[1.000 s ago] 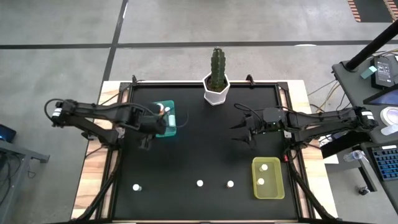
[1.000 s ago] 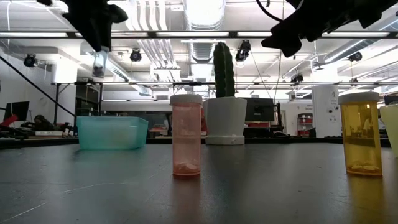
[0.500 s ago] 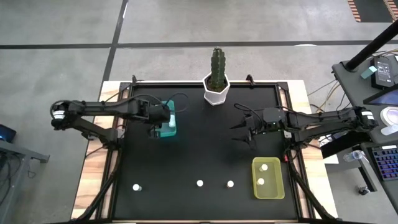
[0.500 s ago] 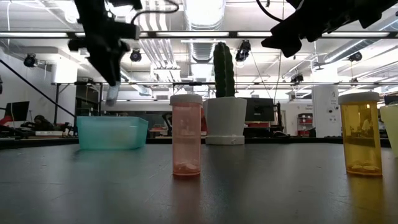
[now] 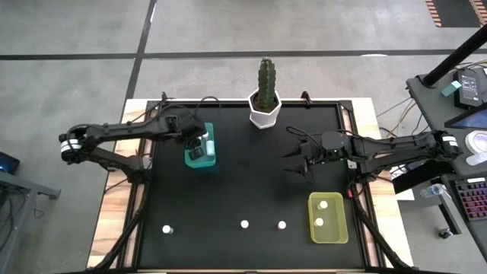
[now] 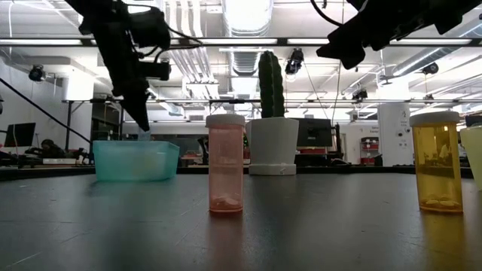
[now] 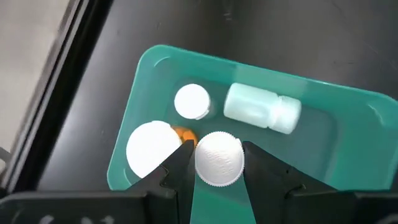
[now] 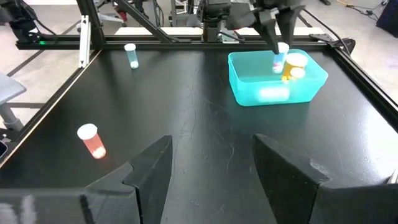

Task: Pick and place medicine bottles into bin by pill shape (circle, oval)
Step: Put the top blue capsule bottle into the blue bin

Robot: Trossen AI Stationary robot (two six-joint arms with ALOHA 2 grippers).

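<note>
Teal plastic forms the bin [image 5: 199, 157] near the table's [image 5: 243, 190] far left corner, and the left gripper [image 7: 217, 163] hangs over it, its fingers [image 7: 180, 163] clamped on a white-capped bottle [image 7: 218, 158] held upright above the bin's floor. Inside the bin the left wrist view shows an upright bottle with a small white cap [image 7: 191, 101], a pale bottle lying on its side [image 7: 262, 109], and a larger white cap [image 7: 149, 146] with an orange body just beside it.

At the near right corner a yellow bin [image 5: 327, 218] holds two white-capped bottles [image 5: 323, 205]. Along the near edge three more stand well apart: one by the left side [image 5: 167, 228], one in the middle [image 5: 244, 224] and one to its right [image 5: 281, 225]. In the low view a pinkish one [image 6: 225, 163] and an amber one [image 6: 435, 161] stand upright with pills at their bottoms; no label can be read on any.

A cactus [image 5: 265, 84] in a white pot [image 5: 264, 111] sits at the middle of the far edge. The right gripper [image 5: 295, 161] waits right of the table's centre, fingers spread wide and empty.
</note>
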